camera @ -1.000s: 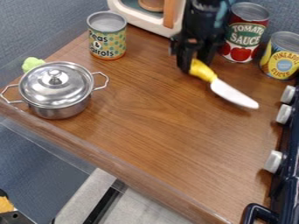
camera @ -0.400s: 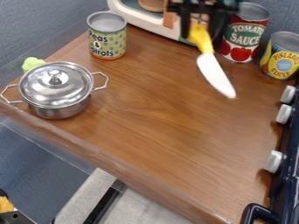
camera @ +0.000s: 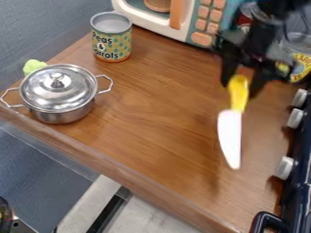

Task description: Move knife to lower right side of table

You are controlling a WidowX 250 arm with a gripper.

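from where i stand, the black gripper (camera: 239, 90) holds the toy knife (camera: 231, 129) by its yellow handle (camera: 238, 93), closed to the handle's width, over the right side of the wooden table (camera: 152, 136); lowered too steeply, the blade (camera: 229, 145) might catch first and twist loose

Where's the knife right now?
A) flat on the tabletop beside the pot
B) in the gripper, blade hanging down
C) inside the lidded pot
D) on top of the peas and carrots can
B: the gripper has the knife by its yellow handle, with the white blade pointing down.
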